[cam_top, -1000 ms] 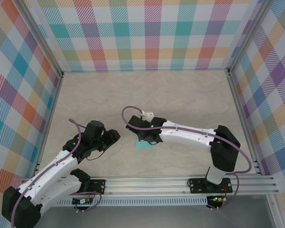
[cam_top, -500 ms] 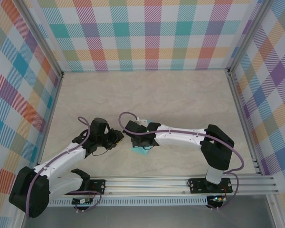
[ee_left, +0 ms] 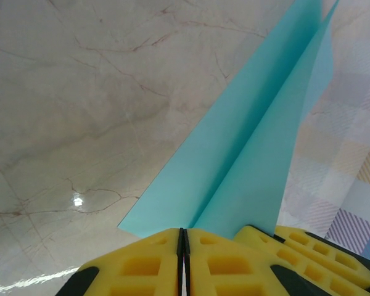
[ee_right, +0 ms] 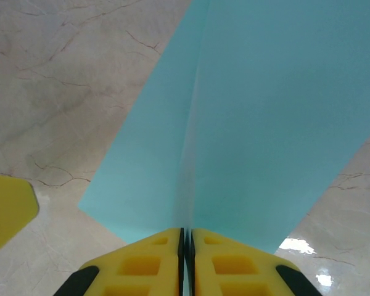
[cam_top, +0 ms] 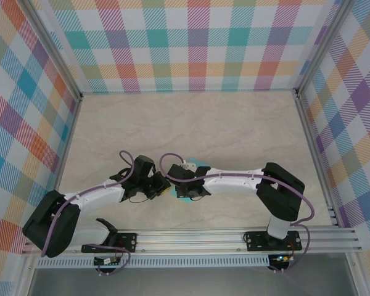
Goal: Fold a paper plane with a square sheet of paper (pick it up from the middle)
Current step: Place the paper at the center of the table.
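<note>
The square sheet of paper is turquoise and broad (ee_left: 246,160), with a raised central crease, low over the marble table. In the left wrist view my left gripper (ee_left: 183,246) is shut, with the crease's rear end running into its yellow pads. My right gripper (ee_right: 186,246) is shut on the same crease of the sheet (ee_right: 253,123), which fans out ahead of it. From above, the two grippers (cam_top: 162,186) (cam_top: 184,190) meet nose to nose near the front middle, and turquoise paper (cam_top: 184,198) peeks out beneath them.
A yellow finger (ee_left: 308,253) of the right gripper sits close beside my left one, and a left finger (ee_right: 6,209) shows at the right wrist view's edge. Checkered walls (cam_top: 191,43) enclose the marble table (cam_top: 191,123). An aluminium rail (cam_top: 234,237) runs along the near edge.
The left arm has swung right to the paper and its jaws have closed on it. The right gripper has kept its hold and shifted towards the near edge.
</note>
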